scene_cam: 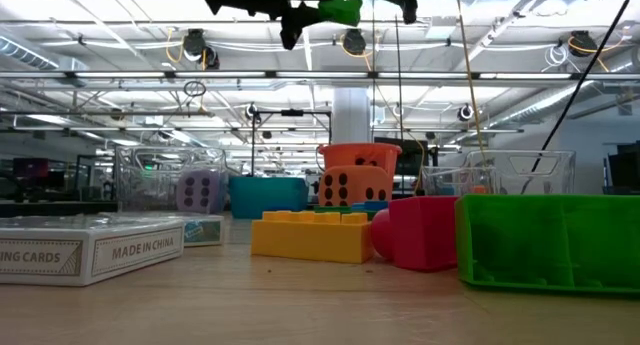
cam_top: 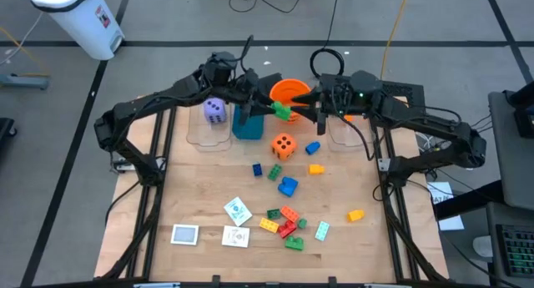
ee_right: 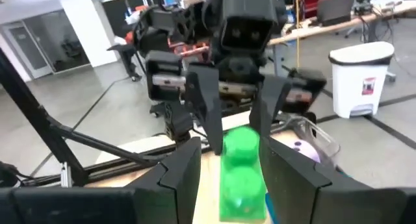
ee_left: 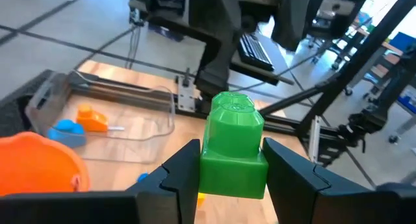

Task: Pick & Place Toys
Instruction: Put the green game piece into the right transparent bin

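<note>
High view: my left gripper [cam_top: 269,107] and right gripper [cam_top: 302,110] meet at twelve o'clock, both at the green brick [cam_top: 286,113] beside the orange bucket [cam_top: 288,91].

Low view: it hangs high.

Wrist views: only the left jaws clench it, the right still open around its end; mistimed release could drop it.

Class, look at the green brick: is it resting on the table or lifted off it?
Lifted. The green brick is clamped between the left gripper fingers, and the low view shows it high above the table.
</note>
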Robot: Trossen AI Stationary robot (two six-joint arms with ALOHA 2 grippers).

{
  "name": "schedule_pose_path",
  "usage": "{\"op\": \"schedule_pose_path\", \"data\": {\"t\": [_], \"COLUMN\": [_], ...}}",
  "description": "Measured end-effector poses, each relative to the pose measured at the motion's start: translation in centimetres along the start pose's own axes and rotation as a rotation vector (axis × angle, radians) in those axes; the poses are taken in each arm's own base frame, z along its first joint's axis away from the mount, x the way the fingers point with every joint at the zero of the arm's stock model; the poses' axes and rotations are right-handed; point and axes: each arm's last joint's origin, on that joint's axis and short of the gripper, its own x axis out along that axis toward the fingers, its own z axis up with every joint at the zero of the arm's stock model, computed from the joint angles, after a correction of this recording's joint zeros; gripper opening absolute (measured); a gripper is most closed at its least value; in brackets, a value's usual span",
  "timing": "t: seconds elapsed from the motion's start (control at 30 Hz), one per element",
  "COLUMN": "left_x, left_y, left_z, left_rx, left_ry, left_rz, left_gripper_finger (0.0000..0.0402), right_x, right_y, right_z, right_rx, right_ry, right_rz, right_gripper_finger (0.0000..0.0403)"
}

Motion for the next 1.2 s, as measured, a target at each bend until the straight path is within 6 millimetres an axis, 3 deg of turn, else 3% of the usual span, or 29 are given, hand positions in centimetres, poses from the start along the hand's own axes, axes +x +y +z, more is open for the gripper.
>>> {"op": "schedule_pose_path", "data": {"t": [0.6,0.83,1.0,1.2], "left_x": [0.4,0.4,0.5,0.8], "left_y": [-0.5,-0.6,-0.7,-1.0], "left_z": [0.4,0.5,0.5,0.5], "left_rx": [0.031,0.032,0.03,0.032], "left_ry": [-0.037,-0.041,-0.044,-0.044], "left_rz": [0.001,0.002,-0.002,-0.011], "left_gripper_finger": [0.016,0.0149,0.0163,0.0149], "right_x": [0.8,0.8,0.8,1.0], "right_y": [-1.1,-1.2,-1.2,-1.2], "right_z": [-4.0,-4.2,-4.2,-4.4], "right_rx": [0.182,0.184,0.172,0.163], "right_ry": [-0.079,-0.084,-0.082,-0.07], "right_rz": [0.02,0.022,0.024,0.033], "right_gripper_finger": [0.0149,0.0149,0.0146,0.0118]}}
